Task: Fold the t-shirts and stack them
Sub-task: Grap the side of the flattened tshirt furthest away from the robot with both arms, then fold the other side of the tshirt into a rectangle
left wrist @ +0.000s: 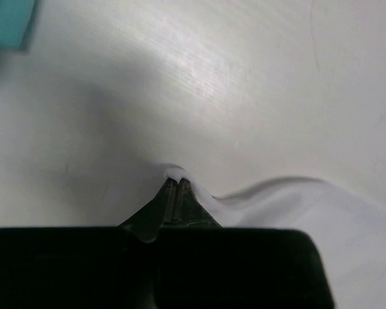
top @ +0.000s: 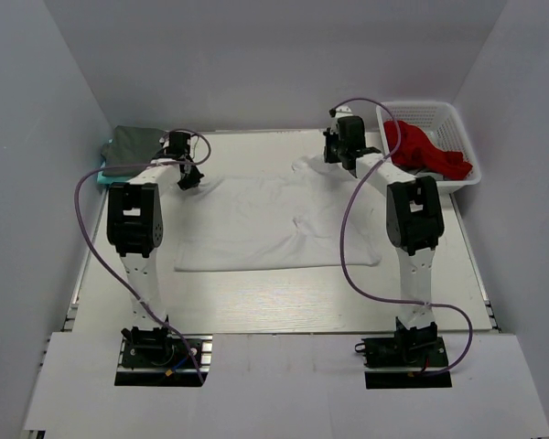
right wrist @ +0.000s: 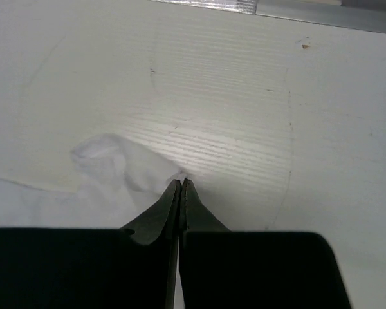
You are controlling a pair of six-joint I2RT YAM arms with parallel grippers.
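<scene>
A white t-shirt (top: 274, 219) lies spread flat on the table. My left gripper (top: 190, 179) is at its far left corner, shut on a pinch of the white edge (left wrist: 175, 172). My right gripper (top: 346, 161) is at its far right corner, shut with white cloth (right wrist: 109, 167) at its tips (right wrist: 181, 182). A folded dark grey-green t-shirt (top: 133, 146) lies on a teal one (top: 103, 177) at the far left; the teal one also shows in the left wrist view (left wrist: 9, 22). Red cloth (top: 425, 151) lies in the basket.
A white lattice basket (top: 460, 128) stands at the far right corner, close beside my right arm. Grey walls close in the table on the left, back and right. Purple cables loop from both arms.
</scene>
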